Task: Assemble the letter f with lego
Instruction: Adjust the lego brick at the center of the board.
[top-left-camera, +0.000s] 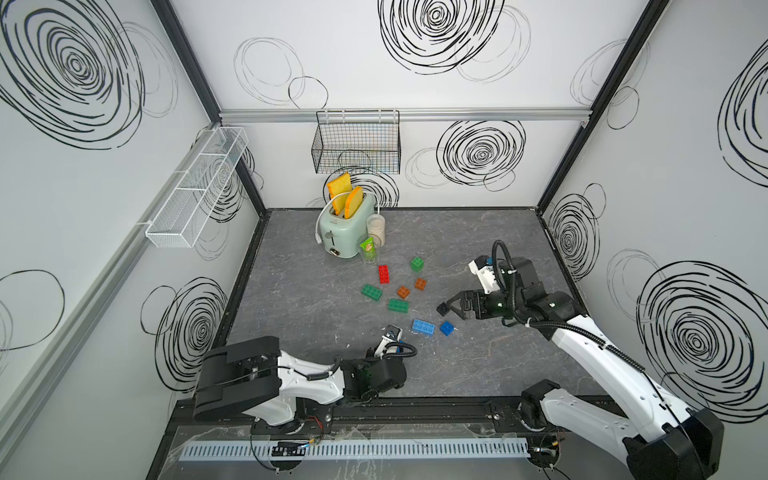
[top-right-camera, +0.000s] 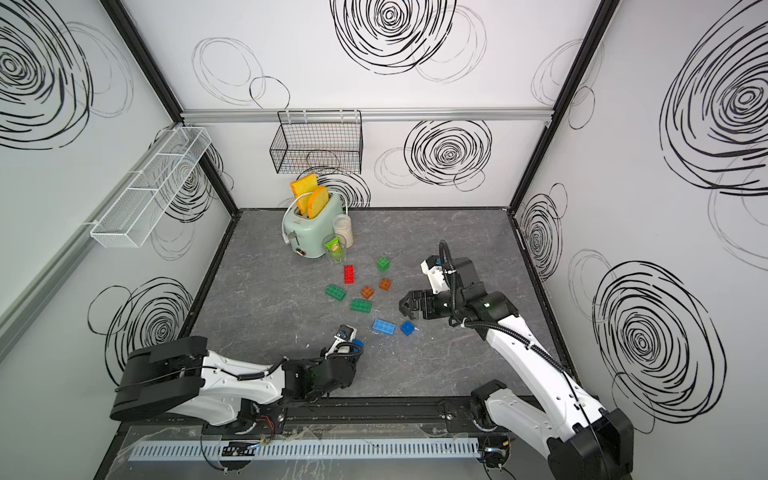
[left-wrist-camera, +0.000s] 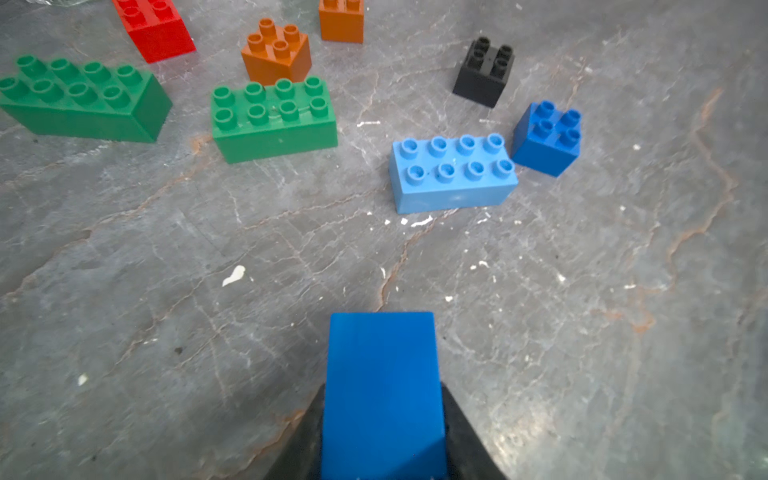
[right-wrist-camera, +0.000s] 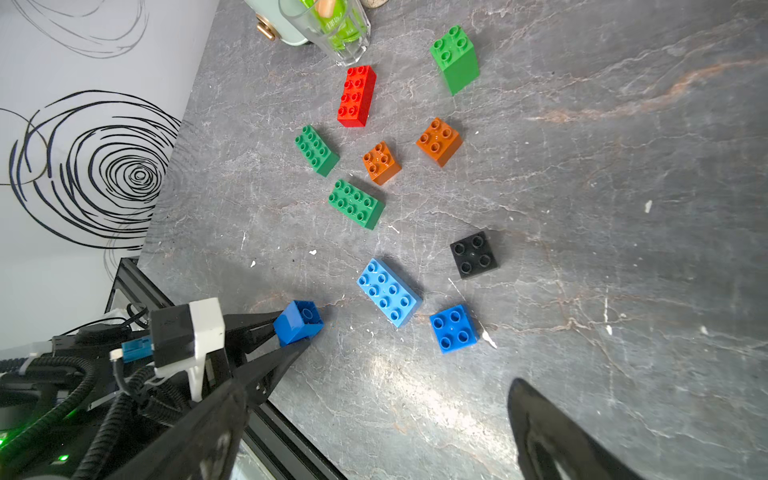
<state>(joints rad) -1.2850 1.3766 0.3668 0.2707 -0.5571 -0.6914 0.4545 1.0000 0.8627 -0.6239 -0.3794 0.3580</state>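
Observation:
My left gripper (left-wrist-camera: 382, 419) is shut on a dark blue lego brick (left-wrist-camera: 381, 374), held low near the table's front; the right wrist view shows this held brick (right-wrist-camera: 297, 322) too. My right gripper (top-left-camera: 451, 311) is open and holds nothing, hovering beside a black brick (right-wrist-camera: 473, 254). Loose on the grey table lie a light blue oblong (top-left-camera: 423, 327), a dark blue square (top-left-camera: 446, 328), two green oblongs (top-left-camera: 398, 306) (top-left-camera: 371, 291), two orange-brown squares (top-left-camera: 403, 292) (top-left-camera: 420, 284), a red oblong (top-left-camera: 384, 274) and a tall green brick (top-left-camera: 417, 263).
A mint toaster (top-left-camera: 343, 232) with toast, a jar (top-left-camera: 376, 227) and a glass (top-left-camera: 370, 252) stand at the back, just behind the red brick. A black wire basket (top-left-camera: 357, 143) and a white mesh shelf (top-left-camera: 199, 187) hang on the walls.

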